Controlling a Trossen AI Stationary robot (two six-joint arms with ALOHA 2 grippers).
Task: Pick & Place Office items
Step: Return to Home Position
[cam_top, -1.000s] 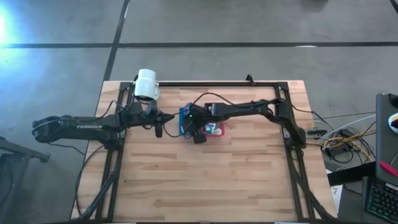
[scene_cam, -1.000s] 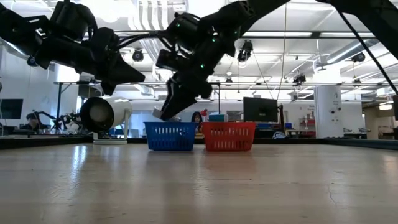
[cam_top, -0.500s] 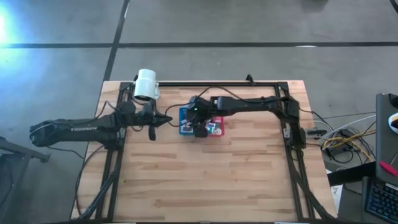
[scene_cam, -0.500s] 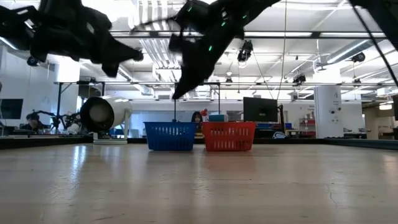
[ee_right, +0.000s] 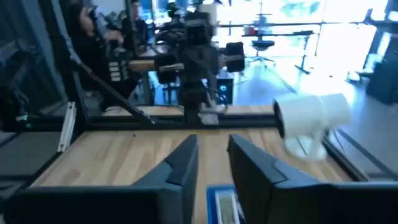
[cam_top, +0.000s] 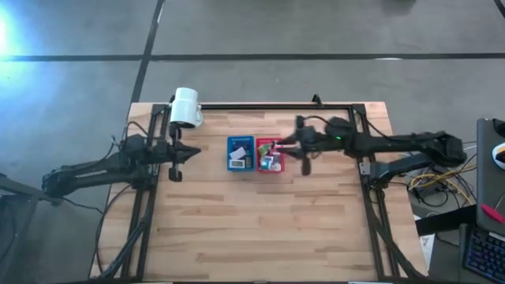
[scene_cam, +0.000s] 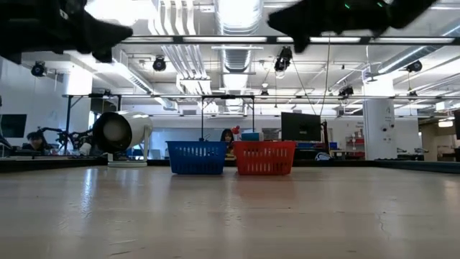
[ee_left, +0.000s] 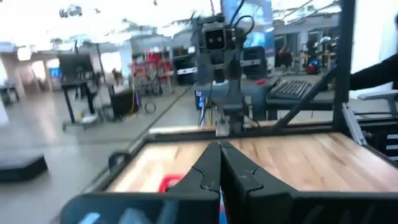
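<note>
The office items lie in two perforated bins at mid-table. The blue bin point(cam_top: 240, 153) point(scene_cam: 196, 157) holds a white piece point(cam_top: 239, 163). The red bin point(cam_top: 270, 154) point(scene_cam: 264, 157) holds small white, teal and grey pieces point(cam_top: 271, 162). My left gripper point(cam_top: 175, 155) point(ee_left: 219, 152) is shut, empty, and hovers left of the blue bin. My right gripper point(cam_top: 304, 151) point(ee_right: 211, 152) is open, empty, and hovers just right of the red bin. In the low view both arms hang high above the table, well above the bins.
A large white cylinder lamp point(cam_top: 185, 106) point(scene_cam: 118, 132) point(ee_right: 311, 121) stands near the far left corner. A black frame rail point(cam_top: 276, 106) runs along the far edge, with side rails down both sides. Bare wooden table point(cam_top: 252, 221) stretches in front of the bins.
My right gripper has risen from over the blue bin and drawn back toward the table's right, passing over the red bin. My left gripper has pulled away toward the left edge and risen. With the arm gone, both bins and their contents show in the high view.
</note>
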